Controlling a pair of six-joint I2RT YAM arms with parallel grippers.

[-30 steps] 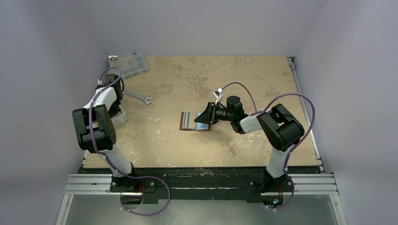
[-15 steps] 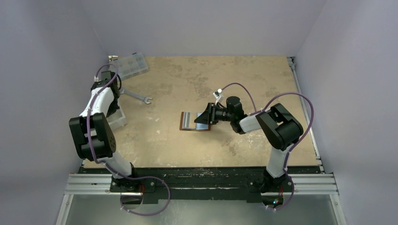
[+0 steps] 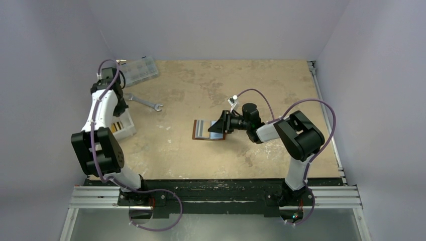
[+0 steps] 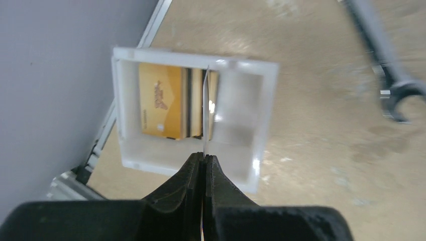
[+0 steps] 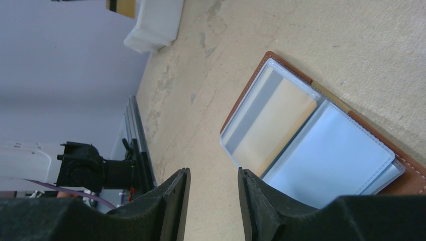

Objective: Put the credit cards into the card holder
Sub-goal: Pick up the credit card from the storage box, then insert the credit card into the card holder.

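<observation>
Print on orange card (image 4: 161, 100) in white tray (image 4: 193, 56) at table's 9 o'clock too blurred to read; L gripper (image 4: 204, 159) pinched shut on thin card (image 4: 205, 110) seen edge-on over tray; holder (image 5: 241, 103) lies open mid-table w/ tan card (image 5: 274, 128) + lt-blue card (image 5: 331, 155) in sleeves, R gripper (image 5: 213, 196) half open at its 3 o'clock, holding nothing.

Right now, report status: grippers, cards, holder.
Left gripper shut on one card, edge-on over the white tray. Right gripper open, empty, by the open card holder. Orange-yellow card in tray; wrench lies near tray.
</observation>
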